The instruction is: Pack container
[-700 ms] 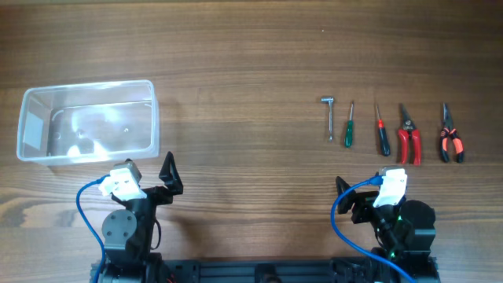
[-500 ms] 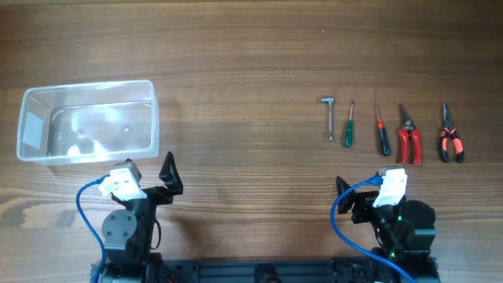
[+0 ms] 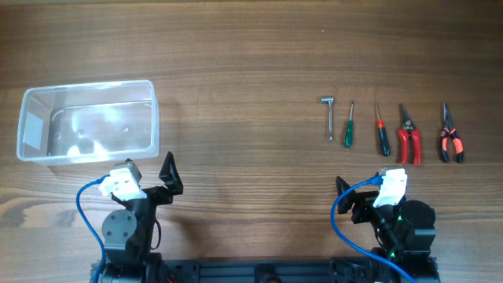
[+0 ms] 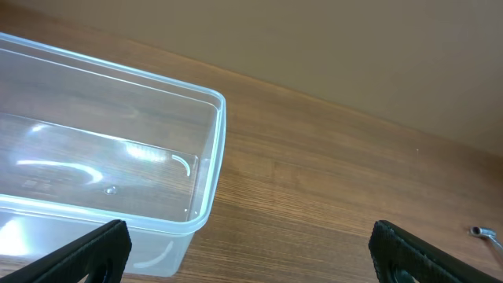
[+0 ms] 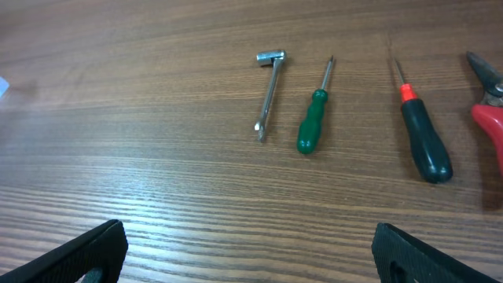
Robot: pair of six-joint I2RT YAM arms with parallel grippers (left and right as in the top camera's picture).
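Observation:
The clear plastic container (image 3: 86, 122) stands empty at the left of the table; it also shows in the left wrist view (image 4: 102, 165). Several hand tools lie in a row at the right: a small metal wrench (image 3: 329, 118), a green screwdriver (image 3: 348, 127), a black-handled screwdriver (image 3: 382, 134), red cutters (image 3: 408, 138) and orange-black pliers (image 3: 449, 138). The right wrist view shows the wrench (image 5: 268, 90), green screwdriver (image 5: 314, 118) and black screwdriver (image 5: 423, 137). My left gripper (image 3: 169, 174) is open and empty, just right of the container's front corner. My right gripper (image 3: 346, 192) is open and empty, in front of the tools.
Both arm bases sit at the table's front edge, each with a blue cable (image 3: 82, 206). The wooden tabletop (image 3: 251, 71) stretches between the container and the tools.

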